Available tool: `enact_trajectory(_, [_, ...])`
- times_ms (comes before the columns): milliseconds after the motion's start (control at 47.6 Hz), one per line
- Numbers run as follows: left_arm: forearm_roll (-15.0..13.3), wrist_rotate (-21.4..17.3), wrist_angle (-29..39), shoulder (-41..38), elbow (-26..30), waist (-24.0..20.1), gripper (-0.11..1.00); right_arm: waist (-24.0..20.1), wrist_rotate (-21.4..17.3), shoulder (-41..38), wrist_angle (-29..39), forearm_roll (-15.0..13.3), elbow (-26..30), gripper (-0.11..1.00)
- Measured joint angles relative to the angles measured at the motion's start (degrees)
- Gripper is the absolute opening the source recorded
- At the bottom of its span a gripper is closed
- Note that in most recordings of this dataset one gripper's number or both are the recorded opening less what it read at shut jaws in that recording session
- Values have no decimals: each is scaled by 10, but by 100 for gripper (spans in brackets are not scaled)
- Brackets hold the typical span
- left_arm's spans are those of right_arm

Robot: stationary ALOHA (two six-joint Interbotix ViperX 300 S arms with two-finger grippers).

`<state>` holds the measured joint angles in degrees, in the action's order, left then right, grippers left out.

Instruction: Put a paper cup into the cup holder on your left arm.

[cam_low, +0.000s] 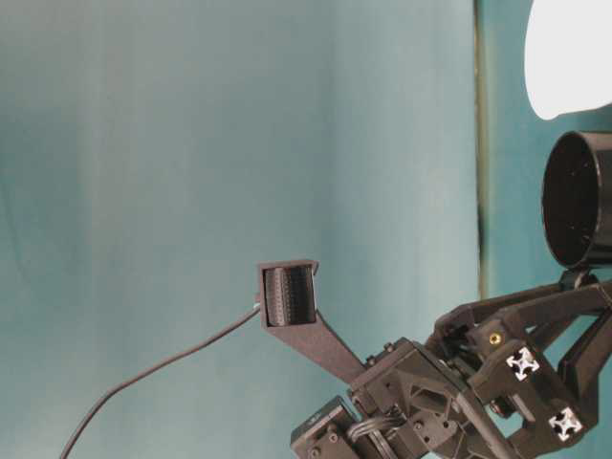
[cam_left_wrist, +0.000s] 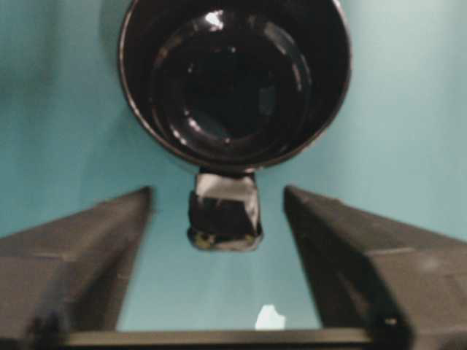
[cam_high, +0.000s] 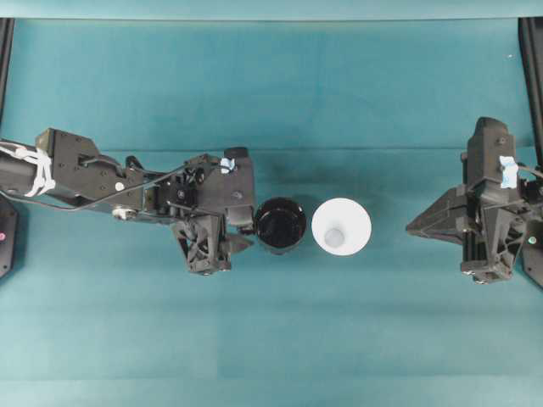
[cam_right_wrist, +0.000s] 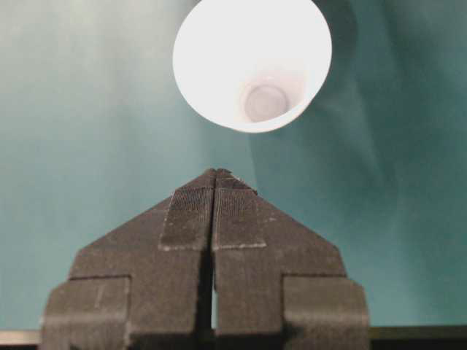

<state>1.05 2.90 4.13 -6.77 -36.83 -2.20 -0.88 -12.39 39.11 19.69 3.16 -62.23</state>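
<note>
The paper cup (cam_high: pixel 341 227) stood upright on the teal tabletop (cam_high: pixel 271 339), mouth up, just beside the black cup holder (cam_high: pixel 280 225) and between the two arms. The left tool (cam_left_wrist: pixel 219 219) had its jaws spread wide and gripped nothing, the holder sitting just past its fingers. The right tool (cam_right_wrist: pixel 214 182) was closed tight on nothing, pointing at the cup from a short way off.
</note>
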Motion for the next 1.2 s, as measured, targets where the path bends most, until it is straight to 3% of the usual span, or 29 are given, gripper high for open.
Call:
enact_trajectory(525, [0, 0, 0, 11, -21, -4, 84, 0, -23, -24, 0, 0, 6, -3])
enact_trajectory(819, [0, 1, 9, 64, -50, -5, 84, 3, -23, -53, 0, 0, 23, 9])
enact_trajectory(945, [0, 8, 33, 90, -62, -5, 83, 5, -23, -71, -1, 0, 32, 29])
enact_trajectory(1134, [0, 9, 70, 124, -74, 6, 83, 25, -23, -102, 0, 0, 49, 80])
enact_trajectory(1197, [0, 9, 77, 132, -76, 15, 83, 35, -23, -116, 0, 0, 59, 93])
